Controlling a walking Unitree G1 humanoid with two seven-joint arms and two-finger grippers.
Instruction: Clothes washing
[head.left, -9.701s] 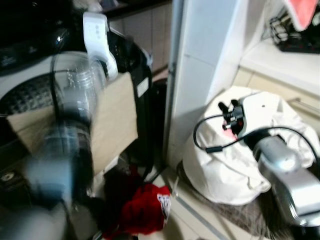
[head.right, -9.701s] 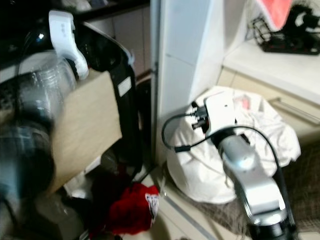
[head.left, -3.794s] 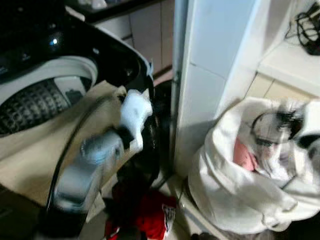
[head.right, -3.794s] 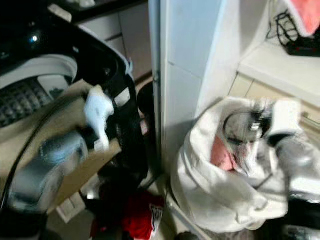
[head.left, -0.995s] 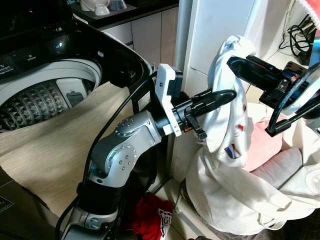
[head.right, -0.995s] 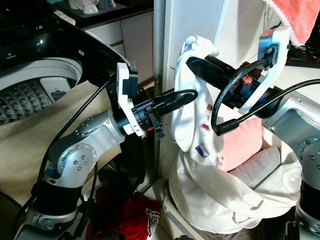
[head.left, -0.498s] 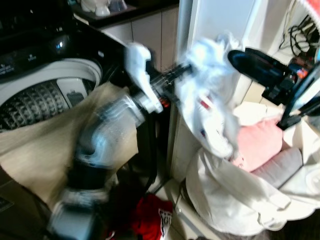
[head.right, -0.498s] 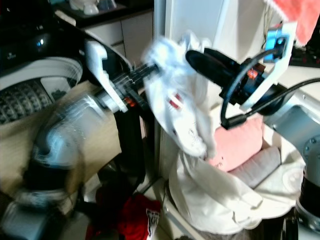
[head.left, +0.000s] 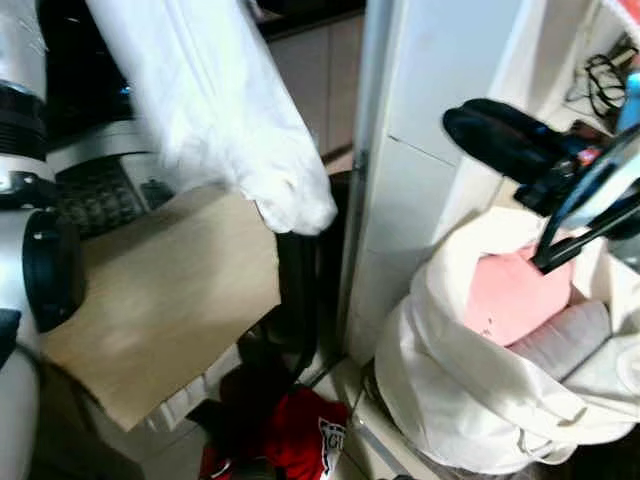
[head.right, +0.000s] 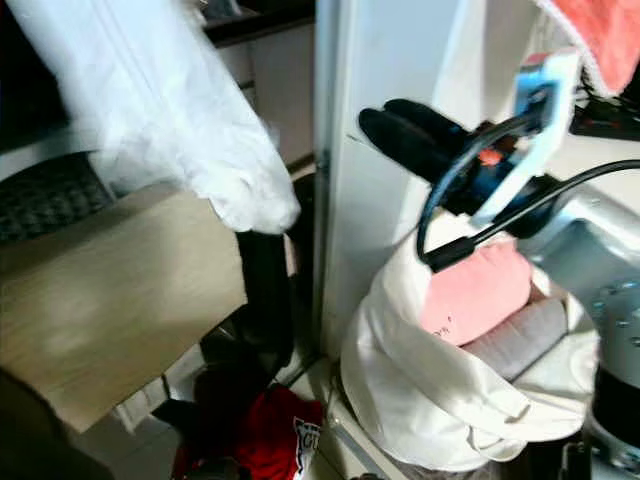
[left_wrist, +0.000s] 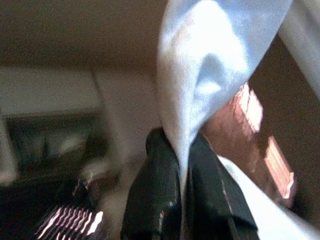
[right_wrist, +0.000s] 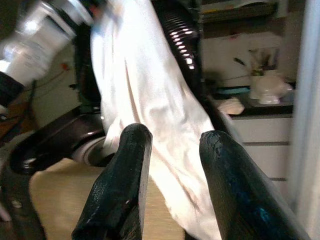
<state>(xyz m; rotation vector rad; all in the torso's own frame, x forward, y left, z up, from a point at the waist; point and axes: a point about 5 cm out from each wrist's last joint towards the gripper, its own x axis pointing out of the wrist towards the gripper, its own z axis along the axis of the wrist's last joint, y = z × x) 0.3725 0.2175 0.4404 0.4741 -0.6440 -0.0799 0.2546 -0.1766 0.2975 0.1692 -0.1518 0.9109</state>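
White garment (head.left: 215, 110), no legible writing

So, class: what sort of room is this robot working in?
Probably a home laundry corner: a top-loading washing machine, a white laundry bag holding pink clothing, and a white garment pinched in the left gripper.

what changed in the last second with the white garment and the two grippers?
The right gripper has let go of the white garment and now hangs open above the laundry bag. The left gripper, shut on the garment, has swung it from the bag over toward the washing machine. The bag, pink clothes and red garment stayed put.
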